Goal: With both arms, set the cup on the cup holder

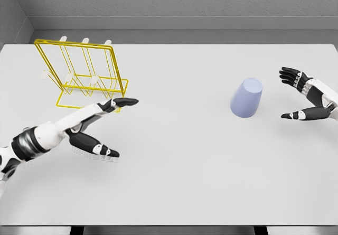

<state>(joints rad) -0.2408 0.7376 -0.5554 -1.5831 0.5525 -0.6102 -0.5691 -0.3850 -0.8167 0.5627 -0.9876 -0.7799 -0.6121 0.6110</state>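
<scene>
A pale lavender cup stands upside down on the white table, right of centre. A yellow wire cup holder with white-tipped pegs sits at the back left. My right hand is at the right edge, fingers spread, a short gap to the right of the cup and not touching it. My left hand reaches in from the lower left with straight, spread fingers. Its upper fingertips lie just in front of the holder's near right corner. It holds nothing.
The white table stretches wide between the two hands. Its front edge runs along the bottom of the view. Grey walls close the back and the left side behind the holder.
</scene>
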